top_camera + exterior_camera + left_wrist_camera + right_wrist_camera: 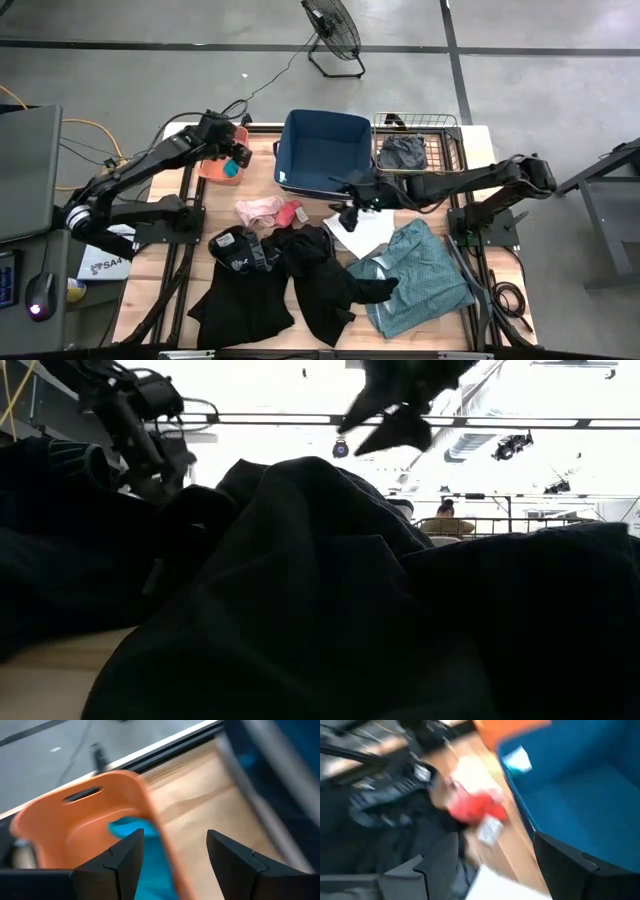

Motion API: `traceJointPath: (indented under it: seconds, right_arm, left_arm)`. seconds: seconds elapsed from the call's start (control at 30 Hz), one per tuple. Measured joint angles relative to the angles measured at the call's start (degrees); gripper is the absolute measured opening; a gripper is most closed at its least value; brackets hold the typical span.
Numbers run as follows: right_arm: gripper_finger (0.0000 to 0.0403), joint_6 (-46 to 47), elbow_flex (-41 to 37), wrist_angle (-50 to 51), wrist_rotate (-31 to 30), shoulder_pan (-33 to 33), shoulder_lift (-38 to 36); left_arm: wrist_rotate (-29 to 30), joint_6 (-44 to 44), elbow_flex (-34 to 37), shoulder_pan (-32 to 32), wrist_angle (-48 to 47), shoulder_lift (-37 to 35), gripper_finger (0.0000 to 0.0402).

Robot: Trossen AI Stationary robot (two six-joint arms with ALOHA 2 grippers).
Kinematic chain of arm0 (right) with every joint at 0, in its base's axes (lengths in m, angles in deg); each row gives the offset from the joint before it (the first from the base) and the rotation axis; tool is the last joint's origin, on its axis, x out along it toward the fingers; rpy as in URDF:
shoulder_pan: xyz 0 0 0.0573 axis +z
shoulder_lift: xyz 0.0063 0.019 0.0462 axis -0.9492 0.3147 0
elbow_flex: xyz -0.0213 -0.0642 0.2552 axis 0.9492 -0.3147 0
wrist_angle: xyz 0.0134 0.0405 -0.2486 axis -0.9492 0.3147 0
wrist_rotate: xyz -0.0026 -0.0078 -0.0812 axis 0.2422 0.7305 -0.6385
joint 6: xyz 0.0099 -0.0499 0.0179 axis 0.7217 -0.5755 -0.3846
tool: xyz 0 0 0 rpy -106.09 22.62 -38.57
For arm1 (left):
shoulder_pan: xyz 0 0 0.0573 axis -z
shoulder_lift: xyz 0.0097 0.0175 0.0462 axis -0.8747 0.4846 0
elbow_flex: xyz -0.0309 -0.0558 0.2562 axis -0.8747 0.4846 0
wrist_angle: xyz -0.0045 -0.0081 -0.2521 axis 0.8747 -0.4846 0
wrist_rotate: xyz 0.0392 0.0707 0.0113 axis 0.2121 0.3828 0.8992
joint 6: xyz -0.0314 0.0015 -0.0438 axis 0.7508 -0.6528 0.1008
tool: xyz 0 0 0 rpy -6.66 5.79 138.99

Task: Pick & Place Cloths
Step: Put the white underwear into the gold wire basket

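Note:
My left gripper (236,156) hangs open above the orange bin (214,168); its fingers (125,860) hold nothing. A blue cloth (131,829) lies inside that bin. My right gripper (349,212) is open too, above the table's middle, over the far edge of a white cloth (362,234). Ahead of it lie a red cloth (476,808) and a pink cloth (258,208). Black cloths (322,272) and a teal-grey shirt (422,276) lie rumpled on the near half of the table. A grey cloth (402,152) sits in the wire bin (440,125).
A navy bin (322,150) stands at the far middle, between the orange bin and the wire bin. In the low view a heap of black cloth (320,590) fills the foreground, with my right gripper (398,405) above it. A floor fan (332,30) stands beyond the table.

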Motion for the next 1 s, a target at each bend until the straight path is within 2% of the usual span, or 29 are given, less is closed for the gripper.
traceJointPath:
  seconds: [0.23, 0.4, 0.57, 0.73, 1.0]
  right_arm:
    - [0.0249, 22.0, 0.0, 21.8, -4.9, 4.7, -1.8]
    - [0.0249, 34.3, 0.0, 31.5, -5.5, 8.1, -1.0]
    - [0.0249, 37.0, -1.9, 32.3, -5.5, 10.4, -0.1]
    - [0.0249, 44.1, -6.1, 31.9, -5.9, 10.9, 0.9]
    - [0.0249, 48.3, -13.2, 23.3, -6.7, 10.0, 3.2]
  left_arm:
    - [-13.7, -1.6, 0.5, 0.0, 1.5, -10.5, 0.0188]
    - [-22.0, -1.6, 2.5, 0.0, 4.2, -18.3, 0.0178]
    - [-26.0, -1.5, 3.7, 0.0, 4.3, -23.3, 0.0177]
    - [-27.2, -1.5, 4.9, 0.1, 4.6, -25.2, 0.0177]
    - [-27.1, -1.4, 6.8, 0.1, 6.7, -25.1, 0.0177]
